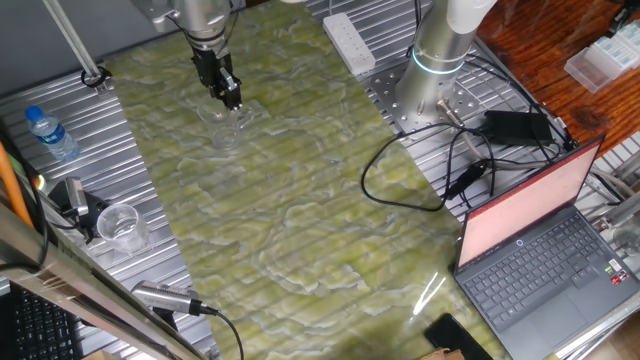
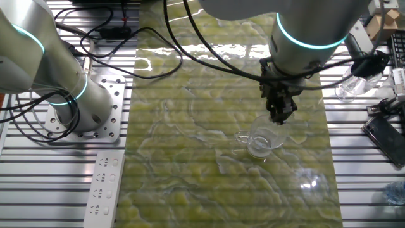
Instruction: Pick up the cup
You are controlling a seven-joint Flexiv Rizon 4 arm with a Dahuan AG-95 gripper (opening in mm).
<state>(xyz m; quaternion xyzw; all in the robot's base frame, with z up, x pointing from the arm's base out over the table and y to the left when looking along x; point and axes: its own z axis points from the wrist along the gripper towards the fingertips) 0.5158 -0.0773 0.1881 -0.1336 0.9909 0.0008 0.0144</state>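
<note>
Gripper (image 2: 280, 118) at cup (image 2: 261, 140) rim, open or closed unclear, mid-mat (image 2: 190, 177).

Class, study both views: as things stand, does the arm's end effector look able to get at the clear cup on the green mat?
Probably yes. The end effector hangs just above the cup, near its rim, and nothing lies between them.

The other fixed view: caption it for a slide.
Gripper poised just above the clear cup on the green marbled mat.

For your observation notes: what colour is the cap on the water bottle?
Blue, clearest in the one fixed view: water bottle.
</note>
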